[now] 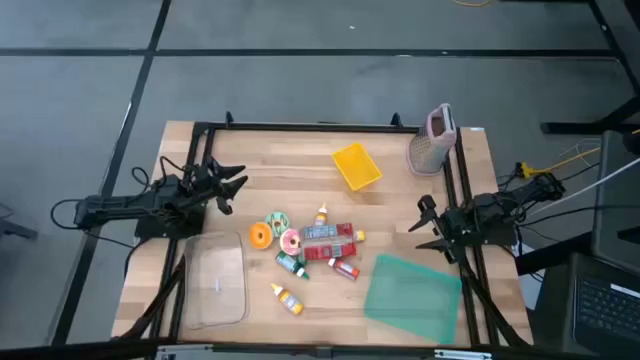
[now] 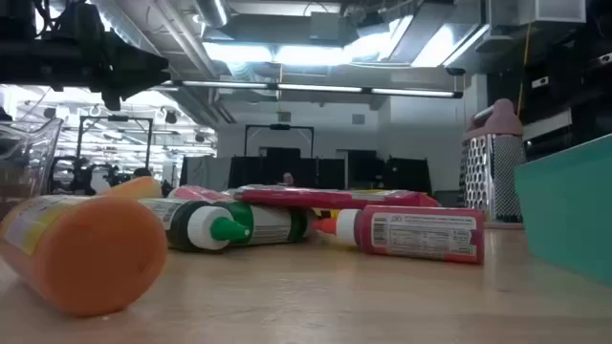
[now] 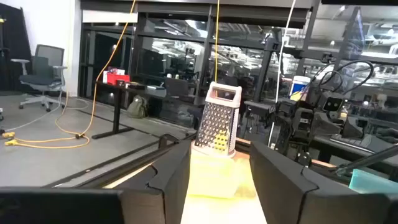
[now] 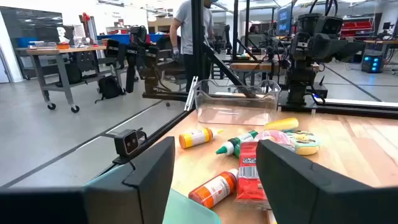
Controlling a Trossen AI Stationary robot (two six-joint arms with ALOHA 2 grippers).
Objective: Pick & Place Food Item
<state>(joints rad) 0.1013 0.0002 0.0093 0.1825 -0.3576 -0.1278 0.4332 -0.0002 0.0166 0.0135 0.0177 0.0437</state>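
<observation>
A heap of toy food lies mid-table: a red packet (image 1: 330, 238), an orange donut (image 1: 260, 235), a pink donut (image 1: 290, 241), and small bottles capped green (image 1: 292, 265), red (image 1: 343, 268) and yellow (image 1: 288, 298). All lie flat on the wood. My left gripper (image 1: 235, 192) hovers open at the table's left, pointing toward the right edge, apart from the heap. My right gripper (image 1: 420, 222) hovers open at the right, pointing toward the heap. Its wrist view shows the red packet (image 4: 249, 177) and a red bottle (image 4: 214, 186) ahead of the open fingers (image 4: 152, 171).
A clear tub (image 1: 217, 280) stands near left, and a teal bin (image 1: 412, 292) lies near right. A yellow container (image 1: 357, 166) sits far centre. A pink-handled grater (image 1: 432, 140) stands at the far right corner. A black frame (image 1: 300, 127) rims the table. A person (image 4: 193, 25) stands beyond it.
</observation>
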